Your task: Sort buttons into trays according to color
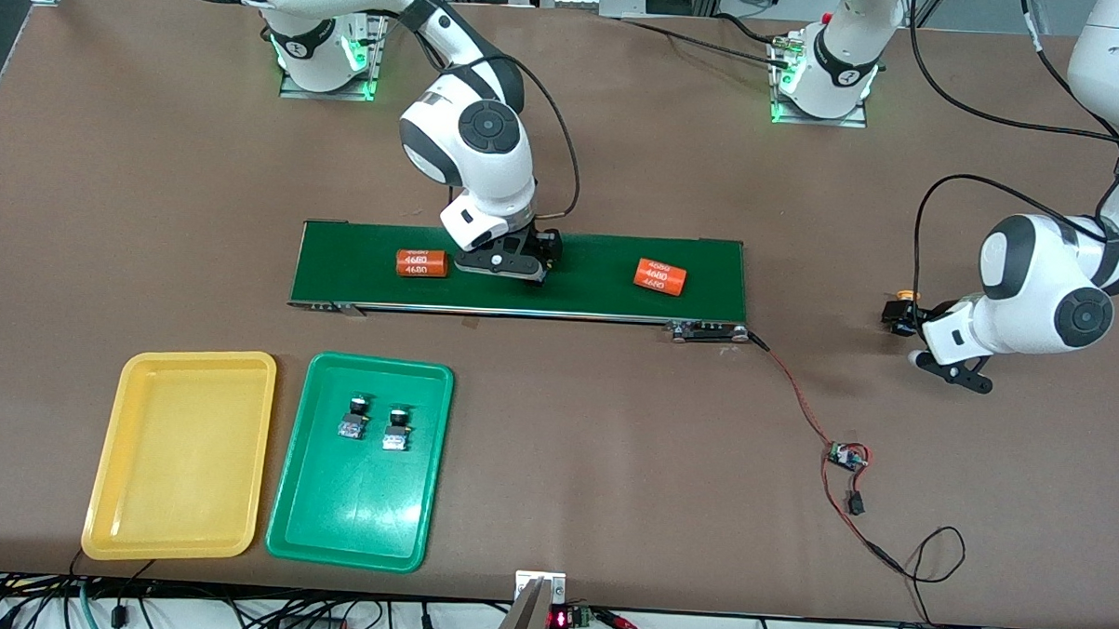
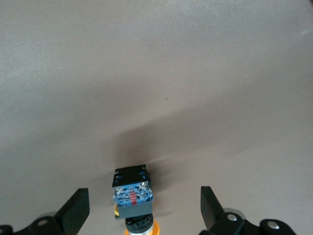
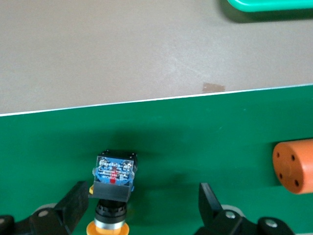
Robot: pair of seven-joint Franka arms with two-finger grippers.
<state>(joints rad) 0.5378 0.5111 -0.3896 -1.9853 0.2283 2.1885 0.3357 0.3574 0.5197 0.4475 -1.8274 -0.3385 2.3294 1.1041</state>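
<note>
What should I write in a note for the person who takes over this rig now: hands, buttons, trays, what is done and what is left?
Left hand: open, around a yellow button on the bare table at the left arm's end.
Right hand: open, around the other yellow button on the conveyor belt.
Done: both green buttons lie in the green tray.
Left: both yellow buttons must go to the yellow tray, which holds nothing yet.
</note>
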